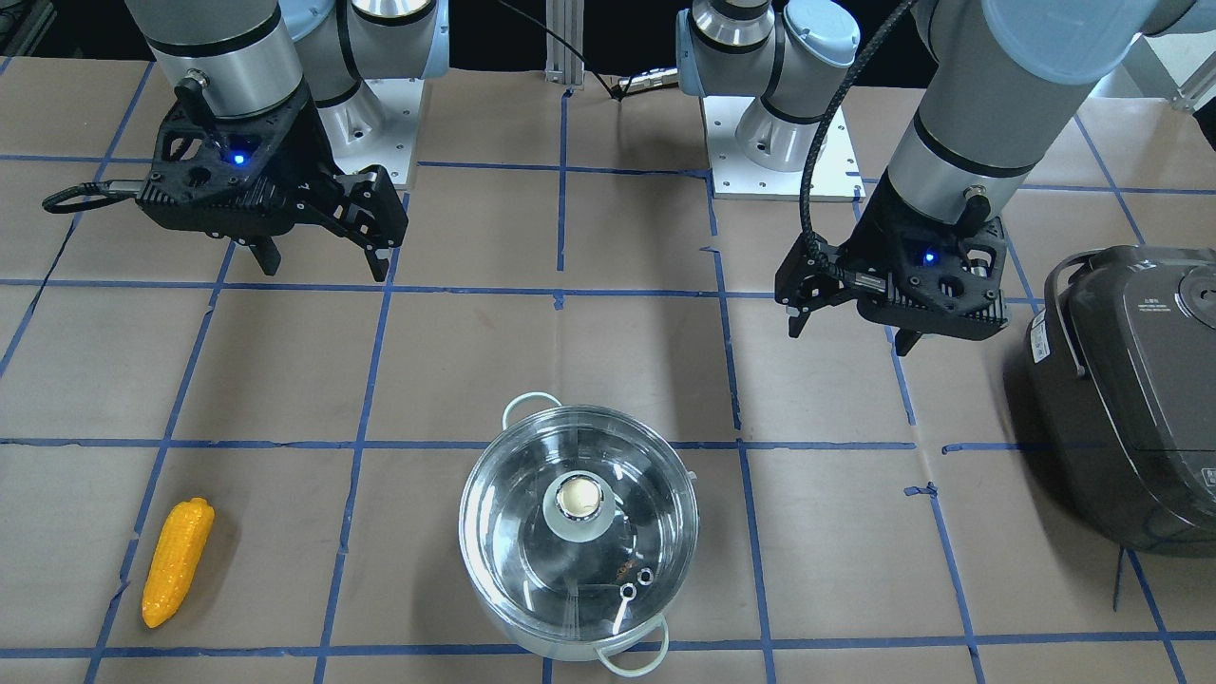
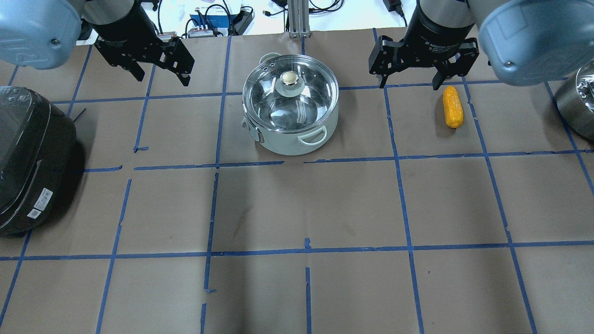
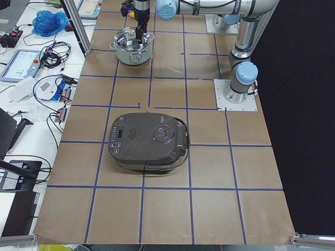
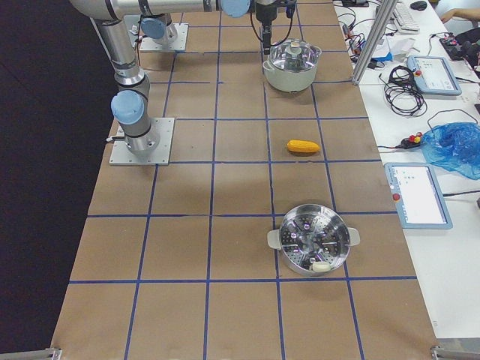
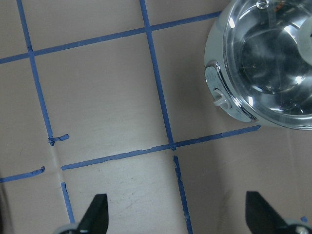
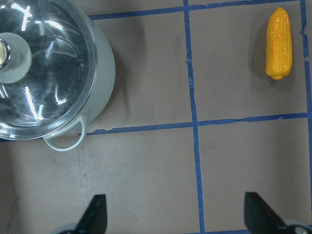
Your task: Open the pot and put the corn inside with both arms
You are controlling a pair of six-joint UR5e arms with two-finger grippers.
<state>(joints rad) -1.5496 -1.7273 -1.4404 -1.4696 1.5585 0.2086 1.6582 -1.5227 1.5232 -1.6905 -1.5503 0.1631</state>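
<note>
Closest to the front-facing camera stands the pot, upright on the counter. Its glass lid is seated on the rim, with the round knob at the centre. One loop handle points at 5 o'clock and the other at 11 o'clock. At 9 o'clock from the pot, well apart from it, the corn lies on its side on the brown paper. The right pincer hangs between 10 and 11 o'clock from the pot, its jaws spread wide and holding nothing. The left pincer hangs at about 2 o'clock, also spread wide and empty. A dark rice cooker sits beyond it, between 2 and 3 o'clock.
</note>
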